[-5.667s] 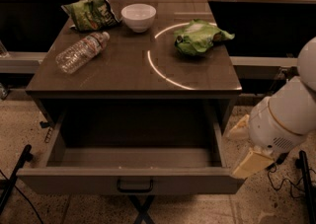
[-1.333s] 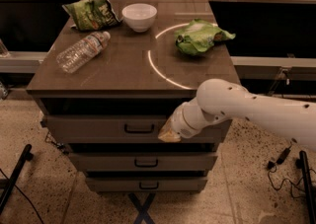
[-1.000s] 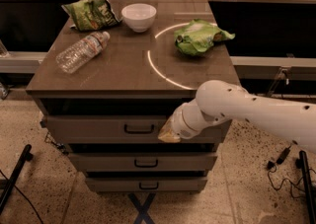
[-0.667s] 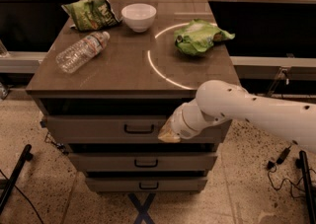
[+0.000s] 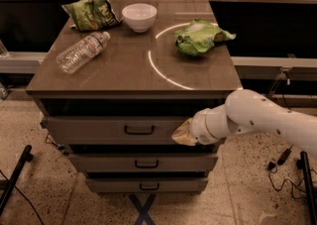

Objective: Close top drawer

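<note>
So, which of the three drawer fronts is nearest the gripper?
The top drawer, the tallest: the gripper is at its right end; middle drawer and bottom drawer lie lower.

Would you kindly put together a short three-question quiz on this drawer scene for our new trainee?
1. True or false: the top drawer stands pulled far out.
2. Where is the gripper? A) over the bowl; B) at the top drawer's front, right of its handle; C) at the lowest drawer.
3. Fill in: the plastic bottle on the cabinet top lies on its ____.
Key: 1 false, it is pushed in; 2 B; 3 side.
</note>
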